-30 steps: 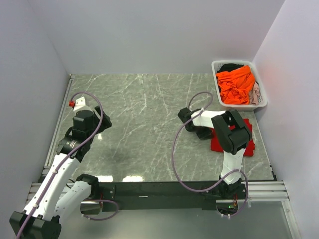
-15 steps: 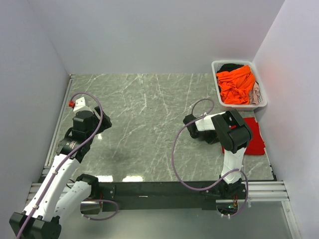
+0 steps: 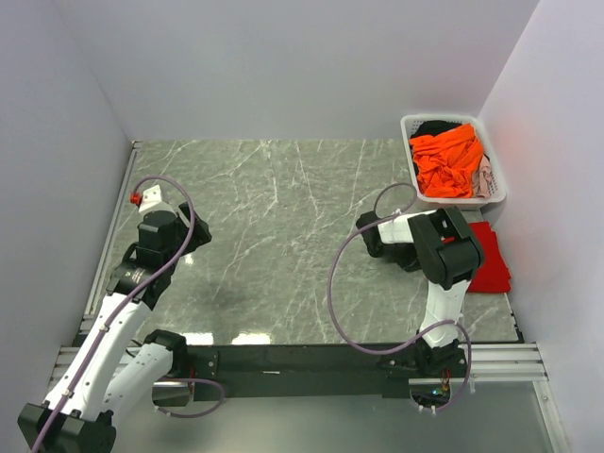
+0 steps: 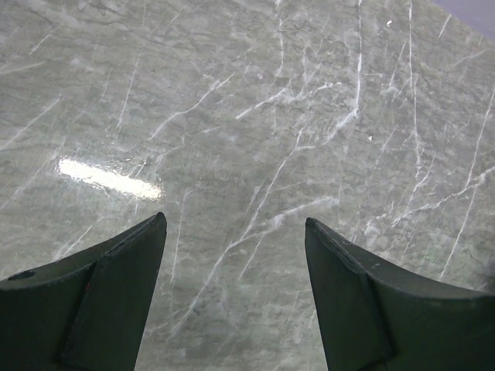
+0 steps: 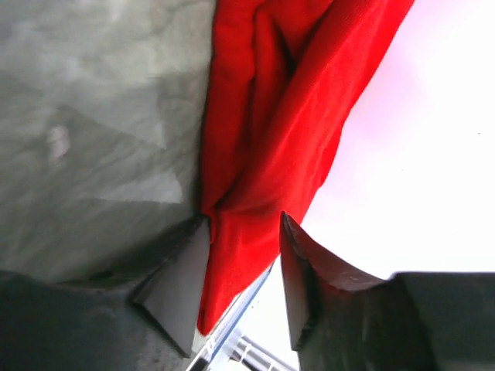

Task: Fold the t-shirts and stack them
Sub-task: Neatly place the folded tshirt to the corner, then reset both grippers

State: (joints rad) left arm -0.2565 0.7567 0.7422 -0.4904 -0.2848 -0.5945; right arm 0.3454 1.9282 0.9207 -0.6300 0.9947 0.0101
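Note:
A bright red t-shirt (image 3: 488, 261) lies folded at the table's right edge, close to the wall. In the right wrist view the red t-shirt (image 5: 271, 116) runs between the fingers of my right gripper (image 5: 244, 219). Those jaws stand apart, with a gap beside the cloth. From the top view the right gripper (image 3: 468, 255) is mostly hidden under its own arm. An orange t-shirt (image 3: 446, 162) is heaped in the white basket (image 3: 408, 127) over a dark one (image 3: 436, 125) and a pale one (image 3: 486, 176). My left gripper (image 4: 235, 219) hangs open over bare marble at the left, far from the shirts.
The basket stands in the far right corner against the right wall. The red shirt's edge reaches the table's metal rail (image 5: 232, 328). Purple cables (image 3: 332, 274) loop from both arms.
My right arm has dragged the red t-shirt rightward to the table's edge, and its jaws have gone from shut to apart. The left arm has not moved.

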